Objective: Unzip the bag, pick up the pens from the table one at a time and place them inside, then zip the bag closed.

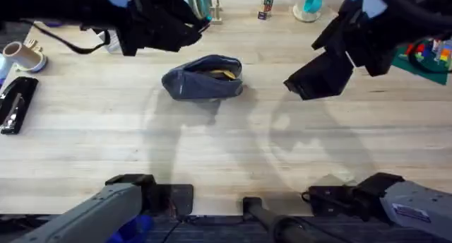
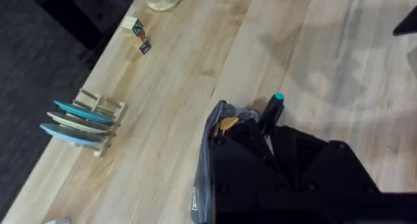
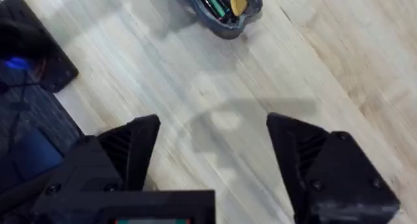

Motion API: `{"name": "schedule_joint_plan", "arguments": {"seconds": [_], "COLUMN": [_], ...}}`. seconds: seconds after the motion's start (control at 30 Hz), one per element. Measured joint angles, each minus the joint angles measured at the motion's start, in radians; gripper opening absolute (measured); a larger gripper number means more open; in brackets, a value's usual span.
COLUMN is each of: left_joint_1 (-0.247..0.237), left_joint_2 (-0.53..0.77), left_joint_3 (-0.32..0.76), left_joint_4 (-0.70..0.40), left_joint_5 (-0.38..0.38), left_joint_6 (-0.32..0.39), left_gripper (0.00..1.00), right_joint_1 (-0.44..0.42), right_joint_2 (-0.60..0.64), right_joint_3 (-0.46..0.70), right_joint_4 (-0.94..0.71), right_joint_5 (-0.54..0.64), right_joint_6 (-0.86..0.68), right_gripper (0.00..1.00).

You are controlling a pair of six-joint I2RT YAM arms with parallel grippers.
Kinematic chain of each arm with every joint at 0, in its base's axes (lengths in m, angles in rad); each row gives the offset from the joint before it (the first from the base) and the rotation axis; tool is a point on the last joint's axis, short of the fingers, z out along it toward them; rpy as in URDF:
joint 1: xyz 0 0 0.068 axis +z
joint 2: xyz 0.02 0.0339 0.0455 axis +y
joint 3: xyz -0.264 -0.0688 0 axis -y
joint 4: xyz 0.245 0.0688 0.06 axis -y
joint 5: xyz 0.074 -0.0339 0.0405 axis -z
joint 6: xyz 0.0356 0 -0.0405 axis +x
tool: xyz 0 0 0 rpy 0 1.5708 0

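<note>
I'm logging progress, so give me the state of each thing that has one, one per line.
Bag: unzipped, mouth open, lying on the table.
Pens: one in the left end effector, the rest inside the bag.
Right end effector: open, empty, above bare table.
Left end effector: closed, holding a pen.
Stapler: closed, lying flat.

Both arms are showing grey, boxy link housings at their bases, the left arm [image 1: 106, 208] with a blue patch underneath and the right arm [image 1: 406, 204] wearing a small printed label. Black cables are trailing from the joints. Higher up, the links are appearing dark with blue accents. The right gripper [image 3: 215, 165] is presenting matte black, angular fingers [image 3: 326, 165] with small recessed screws.
</note>
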Motion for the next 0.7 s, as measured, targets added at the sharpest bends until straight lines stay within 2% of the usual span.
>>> {"name": "schedule_joint_plan", "arguments": {"seconds": [0.2, 0.3, 0.5, 0.7], "left_joint_1": [-0.001, -0.017, -0.094, -0.158], "left_joint_2": [0.046, 0.053, 0.095, 0.16], "left_joint_3": [0.0, 0.0, 0.0, 0.0], "left_joint_4": [0.002, 0.002, 0.006, 0.01], "left_joint_5": [0.006, -0.01, -0.043, -0.136], "left_joint_6": [0.0, 0.0, 0.001, 0.0], "left_gripper": [0.041, 0.041, 0.041, 0.041], "right_joint_1": [0.0, 0.0, 0.0, 0.0], "right_joint_2": [0.0, 0.0, 0.0, 0.0], "right_joint_3": [0.0, 0.0, 0.0, 0.0], "right_joint_4": [0.0, 0.0, 0.0, 0.0], "right_joint_5": [0.0, 0.0, 0.0, 0.0], "right_joint_6": [0.0, 0.0, 0.0, 0.0], "right_gripper": [0.996, 0.996, 0.996, 0.996]}}
